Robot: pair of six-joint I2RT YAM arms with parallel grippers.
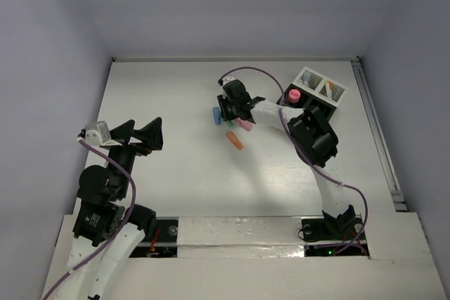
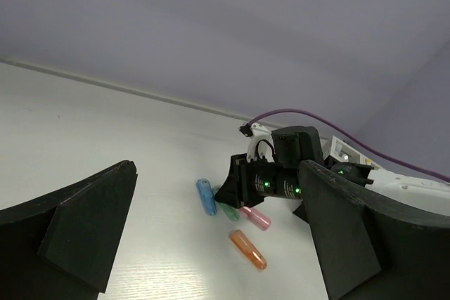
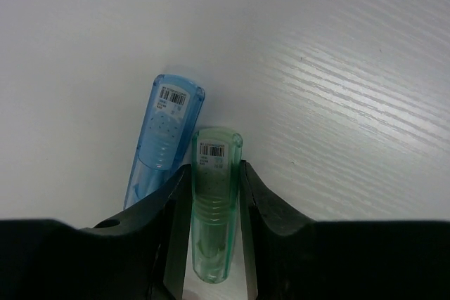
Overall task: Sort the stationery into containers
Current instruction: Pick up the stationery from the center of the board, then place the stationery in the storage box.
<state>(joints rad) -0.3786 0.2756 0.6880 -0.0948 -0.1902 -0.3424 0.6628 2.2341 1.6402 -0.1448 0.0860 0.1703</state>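
The right claw (image 3: 214,173) is closed on the green pen (image 3: 216,244), which lies flat on the worktop (image 1: 176,89) between its fingers. The blue pen (image 3: 163,138) lies against the green one, just outside the claw's left finger. A pink pen (image 1: 243,124) and an orange pen (image 1: 234,140) lie near this claw toward the robot's side, the white tray (image 1: 320,86) stands off to its right, and the left claw (image 1: 140,132) hangs wide open, gripping nothing, well apart.
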